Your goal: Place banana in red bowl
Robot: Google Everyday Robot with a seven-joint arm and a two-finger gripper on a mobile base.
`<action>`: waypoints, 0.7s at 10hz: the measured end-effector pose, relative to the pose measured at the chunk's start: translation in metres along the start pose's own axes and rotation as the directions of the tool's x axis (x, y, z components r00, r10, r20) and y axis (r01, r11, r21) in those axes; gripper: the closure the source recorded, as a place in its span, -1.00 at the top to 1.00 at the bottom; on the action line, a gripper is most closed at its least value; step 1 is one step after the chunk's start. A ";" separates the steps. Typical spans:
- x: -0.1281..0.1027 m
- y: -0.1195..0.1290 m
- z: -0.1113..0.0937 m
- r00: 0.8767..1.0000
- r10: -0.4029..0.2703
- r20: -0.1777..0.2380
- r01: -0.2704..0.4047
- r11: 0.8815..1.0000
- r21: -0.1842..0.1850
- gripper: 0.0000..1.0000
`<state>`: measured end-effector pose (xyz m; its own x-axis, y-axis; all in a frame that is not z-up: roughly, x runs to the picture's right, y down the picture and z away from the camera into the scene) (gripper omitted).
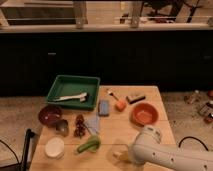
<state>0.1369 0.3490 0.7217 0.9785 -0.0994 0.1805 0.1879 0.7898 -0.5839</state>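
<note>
The red bowl (145, 114) sits empty on the right side of the wooden table (115, 131). A small pale-yellow shape (119, 155) near the table's front edge looks like the banana. My gripper (124, 155) is at the end of the white arm (165, 156), low at the front right, right at that yellow shape and mostly hidden by the arm. The bowl lies behind and to the right of the gripper.
A green tray (62, 85) at the back left holds a pale, long object (70, 97). A maroon bowl (49, 114), a white cup (54, 147), a green vegetable (89, 145), a blue sponge (104, 107), an orange fruit (120, 105) and a dark block (136, 97) lie around the table.
</note>
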 end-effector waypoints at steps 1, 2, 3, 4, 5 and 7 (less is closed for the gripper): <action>0.000 0.001 -0.001 1.000 0.002 0.007 -0.002 1.000 -0.001 0.60; -0.002 0.000 -0.002 1.000 0.001 0.014 -0.001 1.000 0.000 0.60; -0.004 -0.001 -0.003 1.000 -0.002 0.020 0.002 1.000 0.001 0.60; -0.007 -0.003 -0.004 0.999 -0.006 0.033 0.006 1.000 0.002 0.60; -0.008 -0.004 -0.005 0.999 -0.006 0.045 0.006 1.000 0.003 0.60; -0.009 -0.007 -0.005 0.994 0.012 0.105 -0.012 1.000 0.003 0.60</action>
<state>0.1271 0.3415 0.7206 0.9665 -0.0260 0.2554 0.1756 0.7927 -0.5838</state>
